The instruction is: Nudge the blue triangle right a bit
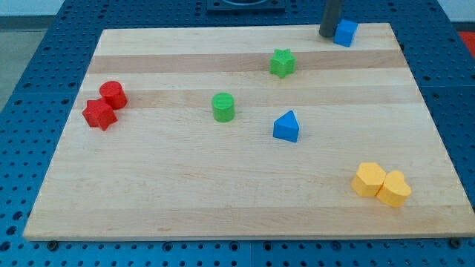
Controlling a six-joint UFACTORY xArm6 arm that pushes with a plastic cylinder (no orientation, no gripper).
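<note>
Blue triangle (pixel 286 127) sitting mid-desk, right of centre.
Camera view: my tip (pixel 327 34) is resting at the desk's (pixel 185 193) top edge, touching the blue cube (pixel 345 33), well apart from the triangle; being a bare rod, it is holding nothing.

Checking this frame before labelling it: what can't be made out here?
- Arm: cut off by the view's top; only the dark rod's lower part shows, my tip beside the blue cube block, on its left. Contact cannot be told.
- Blue cube block: its left edge is hidden behind the rod.
- Two yellow blocks: pressed together; exact shapes unclear.
- Blue triangle block: fully visible, far from my tip.
</note>
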